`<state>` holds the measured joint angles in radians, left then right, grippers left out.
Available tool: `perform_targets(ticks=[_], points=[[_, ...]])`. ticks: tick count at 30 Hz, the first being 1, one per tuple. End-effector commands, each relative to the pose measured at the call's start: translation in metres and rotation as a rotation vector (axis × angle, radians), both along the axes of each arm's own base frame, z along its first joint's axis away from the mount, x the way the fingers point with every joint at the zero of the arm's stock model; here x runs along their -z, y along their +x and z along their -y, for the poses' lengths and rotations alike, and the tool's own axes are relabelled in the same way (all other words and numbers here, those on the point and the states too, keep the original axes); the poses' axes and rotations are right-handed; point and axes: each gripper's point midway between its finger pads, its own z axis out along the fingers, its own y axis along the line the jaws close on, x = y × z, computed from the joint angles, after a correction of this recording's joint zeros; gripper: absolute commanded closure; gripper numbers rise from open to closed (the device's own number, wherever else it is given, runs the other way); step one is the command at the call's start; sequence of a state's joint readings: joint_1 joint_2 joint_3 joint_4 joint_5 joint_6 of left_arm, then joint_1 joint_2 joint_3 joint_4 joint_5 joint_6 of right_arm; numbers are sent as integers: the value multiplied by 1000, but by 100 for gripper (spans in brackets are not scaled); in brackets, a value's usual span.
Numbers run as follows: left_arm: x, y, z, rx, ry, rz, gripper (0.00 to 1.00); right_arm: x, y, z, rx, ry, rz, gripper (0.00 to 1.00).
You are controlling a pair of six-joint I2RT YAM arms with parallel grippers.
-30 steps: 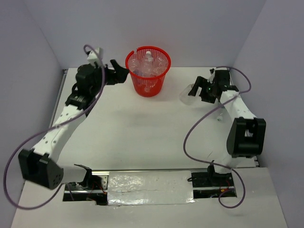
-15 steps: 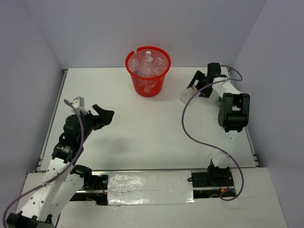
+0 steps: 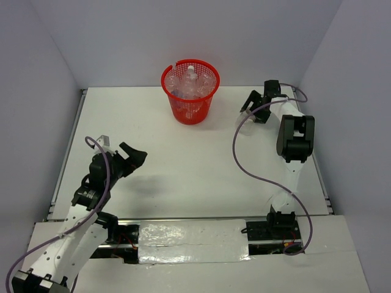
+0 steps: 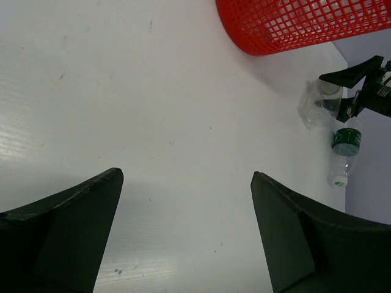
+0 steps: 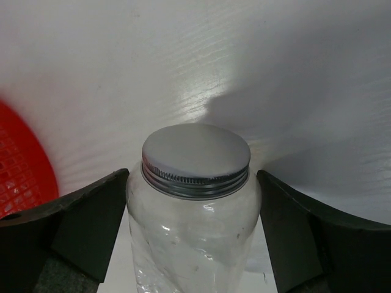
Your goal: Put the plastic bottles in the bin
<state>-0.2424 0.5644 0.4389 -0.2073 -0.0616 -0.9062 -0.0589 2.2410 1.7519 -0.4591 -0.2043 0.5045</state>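
The red mesh bin [image 3: 190, 105] stands at the back middle of the table with several clear plastic bottles [image 3: 190, 82] inside; it also shows in the left wrist view [image 4: 305, 21]. My right gripper [image 3: 250, 112] is closing around a clear crinkly bottle [image 5: 194, 220] with a flat silver cap, low over the table to the right of the bin. This bottle also shows in the top view [image 3: 243, 121]. A second bottle [image 4: 346, 149] with a green label and white cap lies by the right wall. My left gripper [image 3: 135, 156] is open and empty, raised at the near left.
Grey walls close in the table on the left, back and right. The right arm's forearm [image 3: 294, 137] stands folded along the right side. A purple cable [image 3: 244, 171] loops over the right part of the table.
My left arm has pulled back from beside the bin to the near left, gripper open. My right arm has come down, bringing the open gripper around the bottle.
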Motion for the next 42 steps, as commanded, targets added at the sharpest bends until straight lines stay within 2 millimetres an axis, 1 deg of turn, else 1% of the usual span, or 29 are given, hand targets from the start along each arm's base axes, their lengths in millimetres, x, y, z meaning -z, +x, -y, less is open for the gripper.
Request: perform_targets(ticks=[1,5,6,7,8,9,11,12,14,15,17,18,20,21,23,24,25,26,27,28,29,30,31,33,34,35,37,38,42], points=[[-26,9,3,-5,-42,75,1,-5,-2,-5,-14,21,9,11],[-27,9,2,-6,-37,81,1,-17,-5,-10,-50,40,37,28],[-28,8,2,-6,-35,87,1,-19,-6,-11,-59,44,42,39],[-28,8,1,-7,-34,88,1,-29,-6,-13,-75,45,63,46],[-28,8,1,-8,-31,89,1,-32,-8,-14,-86,49,71,57],[-27,7,0,-9,-30,88,1,-49,-9,-17,-108,58,105,61],[-29,6,0,-8,-28,96,1,-64,-12,-22,-139,63,144,73],[-28,6,-1,-11,-27,96,1,-89,-14,-27,-180,61,204,75],[-27,5,-1,-8,-25,100,1,-122,-15,-37,-252,45,292,81],[-23,4,-1,-8,-25,93,1,-155,-22,-47,-357,28,384,83],[-20,4,0,-6,-28,94,1,-199,-27,-67,-460,-11,506,87],[-16,4,1,-4,-31,89,1,-232,-34,-66,-509,-70,598,89],[-14,5,2,4,-35,88,1,-279,-45,-105,-616,-110,739,91],[-13,5,3,6,-35,91,0,-306,-54,-112,-653,-152,818,92],[-12,7,3,8,-28,91,1,-349,-61,-132,-699,-210,945,92],[-13,7,2,10,-21,94,1,-357,-66,-153,-726,-214,967,92],[-13,7,2,10,-20,93,1,-365,-68,-164,-760,-230,997,92],[-12,7,2,8,-15,92,1,-386,-69,-173,-761,-253,1050,92],[-12,7,2,11,-12,93,1,-382,-66,-191,-789,-240,1049,92],[-12,7,2,12,-9,92,1,-399,-66,-200,-788,-239,1091,92],[-12,6,2,15,-9,94,1,-390,-56,-211,-798,-226,1074,92],[-13,6,2,15,-9,95,0,-390,-53,-220,-803,-219,1077,92],[-12,4,2,13,-9,90,1,-402,-54,-233,-807,-213,1116,91],[-13,1,1,10,-15,97,1,-391,-41,-245,-791,-213,1111,89],[-12,0,0,9,-18,93,1,-393,-39,-255,-790,-211,1145,88],[-15,-2,0,6,-23,105,1,-384,-32,-260,-786,-210,1137,87],[-13,-5,-2,-3,-25,98,1,-382,-22,-265,-761,-218,1155,85],[-15,-7,-3,-5,-28,107,1,-369,-13,-270,-761,-221,1134,84],[-15,-13,-7,-21,-26,107,1,-355,7,-268,-719,-267,1129,82]])
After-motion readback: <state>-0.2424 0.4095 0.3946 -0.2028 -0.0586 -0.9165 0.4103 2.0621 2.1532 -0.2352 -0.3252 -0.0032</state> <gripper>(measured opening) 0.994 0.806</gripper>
